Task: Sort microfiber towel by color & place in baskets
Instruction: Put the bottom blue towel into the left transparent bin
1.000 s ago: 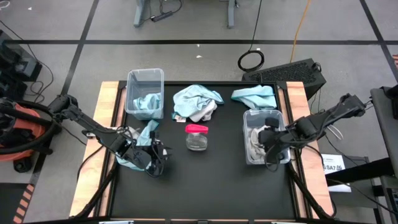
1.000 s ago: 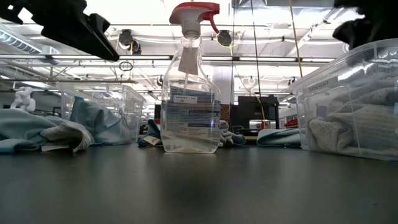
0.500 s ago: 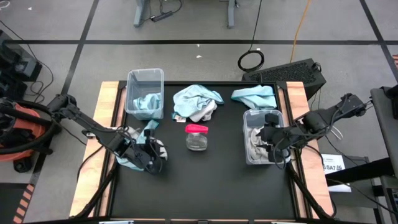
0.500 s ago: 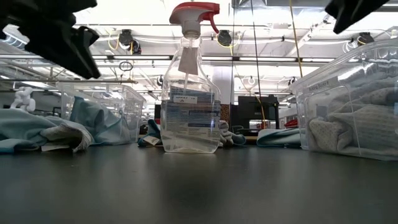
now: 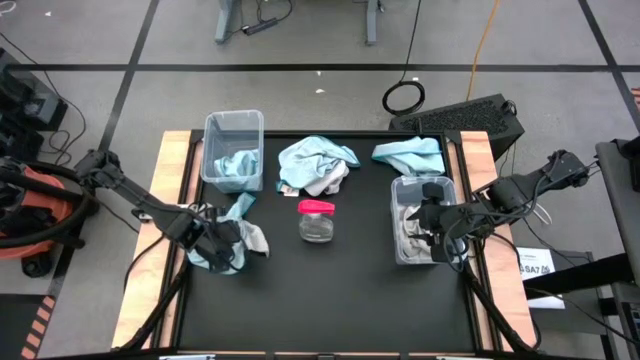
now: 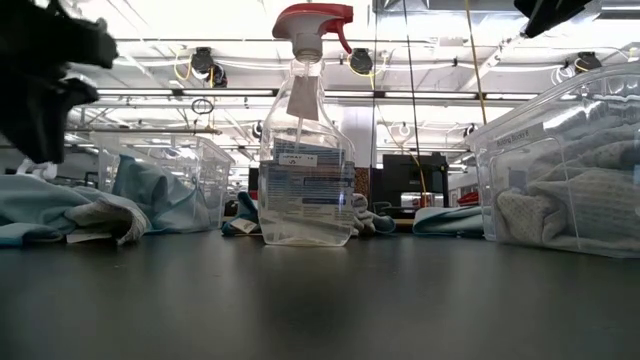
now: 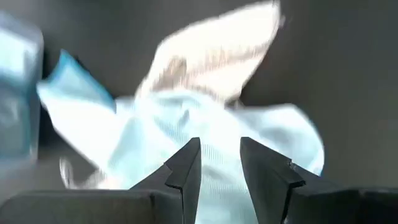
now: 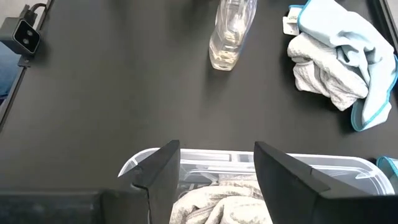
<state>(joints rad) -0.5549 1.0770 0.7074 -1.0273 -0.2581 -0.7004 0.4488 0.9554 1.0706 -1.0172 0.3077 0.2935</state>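
Observation:
My left gripper [image 5: 228, 250] [image 7: 217, 149] is open and hangs just above a small heap near the table's left edge: a light blue towel [image 7: 186, 124] with a grey towel [image 7: 211, 56] [image 5: 255, 240] lying against it. In the low view this gripper [image 6: 45, 90] sits clear of the table. My right gripper [image 5: 437, 232] [image 8: 216, 155] is open above the right basket [image 5: 398, 215] [image 8: 348, 163], which holds grey towels [image 6: 590, 210]. The left basket [image 5: 233, 117] [image 6: 170, 180] stands at the far left with a blue towel [image 5: 235, 165] inside.
A clear spray bottle with a pink head [image 5: 316, 220] [image 6: 305, 150] stands mid-table. Behind it lies a mixed blue and grey towel pile [image 5: 318, 165] [image 8: 339, 56], and a blue towel [image 5: 408, 152] lies beyond the right basket. The table's dark near half [image 5: 330, 300] is bare.
My left gripper has moved toward the table's left edge, over the blue and grey heap, uncovering the grey towel's near end. My right gripper has risen above the right basket, nearly out of the low view.

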